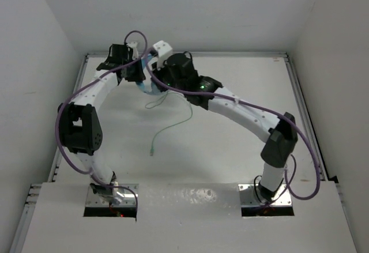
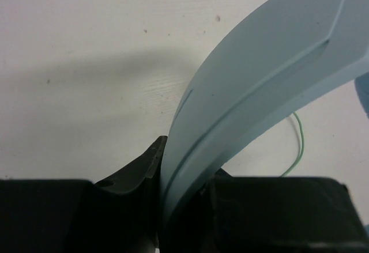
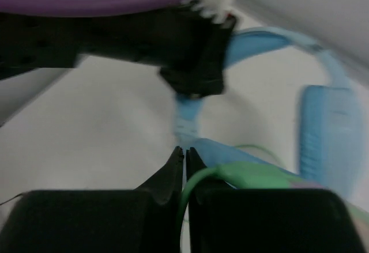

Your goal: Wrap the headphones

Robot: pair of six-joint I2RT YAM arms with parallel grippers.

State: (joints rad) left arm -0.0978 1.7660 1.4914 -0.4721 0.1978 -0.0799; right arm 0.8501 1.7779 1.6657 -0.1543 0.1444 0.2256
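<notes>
The light blue headphones [image 1: 142, 75] hang at the far middle of the table between my two grippers. My left gripper [image 1: 132, 67] is shut on the headband [image 2: 259, 74], which rises out from between its fingers [image 2: 181, 178]. In the right wrist view the headband [image 3: 259, 40], one earcup [image 3: 328, 132] and the left gripper [image 3: 196, 57] show. My right gripper [image 3: 185, 152] is shut, with the pale green cable [image 3: 199, 184] passing down between its fingers. The cable [image 1: 173, 126] trails across the table to its plug end [image 1: 151, 151].
The white table [image 1: 242, 149] is walled at the back and both sides, with metal rails along the edges. Thick purple arm cables [image 1: 138, 34] loop over the headphones. The arm bases sit at the near edge [image 1: 190, 198].
</notes>
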